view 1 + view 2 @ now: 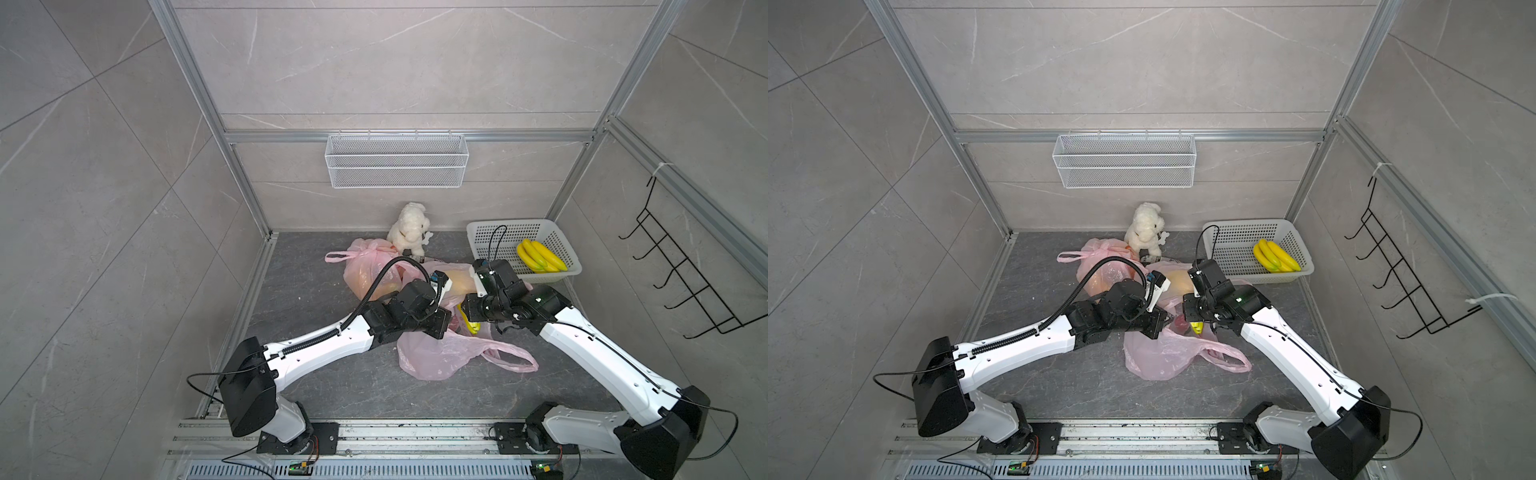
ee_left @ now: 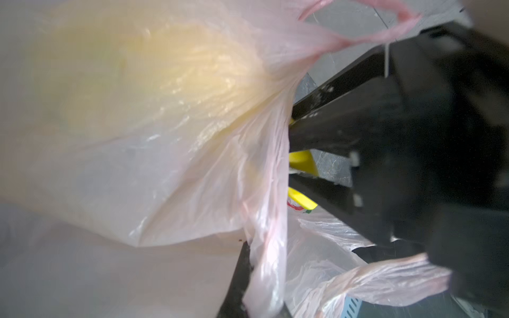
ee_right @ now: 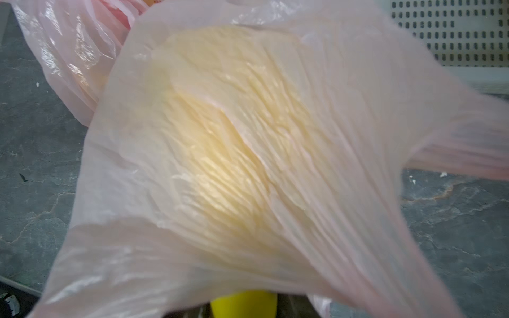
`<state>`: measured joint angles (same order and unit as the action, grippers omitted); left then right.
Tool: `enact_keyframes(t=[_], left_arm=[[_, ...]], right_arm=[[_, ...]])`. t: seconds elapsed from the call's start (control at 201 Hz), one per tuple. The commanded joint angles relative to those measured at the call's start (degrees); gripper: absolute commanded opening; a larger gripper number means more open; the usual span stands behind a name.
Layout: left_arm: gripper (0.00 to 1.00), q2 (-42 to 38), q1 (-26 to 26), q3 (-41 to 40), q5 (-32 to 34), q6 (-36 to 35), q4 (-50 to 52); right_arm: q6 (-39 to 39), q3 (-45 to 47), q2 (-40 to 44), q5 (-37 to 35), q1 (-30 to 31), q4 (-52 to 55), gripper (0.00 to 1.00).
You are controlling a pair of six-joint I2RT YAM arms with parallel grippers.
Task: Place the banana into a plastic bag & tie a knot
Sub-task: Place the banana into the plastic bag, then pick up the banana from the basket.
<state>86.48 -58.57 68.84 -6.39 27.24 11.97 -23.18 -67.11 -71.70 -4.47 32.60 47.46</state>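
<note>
A yellow banana (image 3: 243, 304) is gripped at its near end by my right gripper (image 1: 467, 318), whose black fingers (image 2: 330, 118) clamp it in the left wrist view. The rest of the banana (image 2: 301, 162) lies inside a thin pink plastic bag (image 3: 275, 137) and shows through it as a pale yellow glow. My left gripper (image 2: 259, 289) is shut on that bag's rim (image 2: 267, 247), holding it up beside the right gripper. In both top views the two grippers meet at mid-floor, with the banana's tip (image 1: 1196, 328) showing between them and part of the bag (image 1: 457, 280) just behind.
The near part of the same pink bag (image 1: 436, 357) lies in front of the grippers. A knotted, filled pink bag (image 1: 365, 266) sits behind the left arm. A white basket (image 1: 478, 232) at back right holds a banana bunch (image 1: 540, 255). A plush toy (image 1: 409, 228) stands by the back wall.
</note>
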Motion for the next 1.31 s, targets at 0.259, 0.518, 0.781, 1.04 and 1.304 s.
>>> enact_keyframes(t=[0.259, 0.518, 0.781, 1.04, 1.304], left_arm=[[0.00, -0.3, 3.3, 2.4, 7.2, 6.0, -0.1], [0.00, 2.7, 7.0, 3.8, 5.5, 8.5, 2.6], [0.00, 5.1, 7.0, 4.3, 3.3, 7.7, 2.5], [0.00, 2.8, 7.0, 0.3, 2.7, 7.5, 0.8], [0.00, 0.0, 7.0, -3.9, 1.6, 7.7, -2.2]], right_arm=[[2.1, 1.0, 4.1, 0.4, 0.3, -1.5, 0.70], [3.9, -7.1, 13.9, -1.1, 0.1, 8.3, 0.76], [6.9, -16.7, 6.1, -18.4, -5.1, 8.1, 0.88], [9.5, -16.4, -9.8, -30.6, -9.8, -6.9, 0.93], [15.0, -22.4, -27.0, -30.5, -19.3, -14.5, 0.83]])
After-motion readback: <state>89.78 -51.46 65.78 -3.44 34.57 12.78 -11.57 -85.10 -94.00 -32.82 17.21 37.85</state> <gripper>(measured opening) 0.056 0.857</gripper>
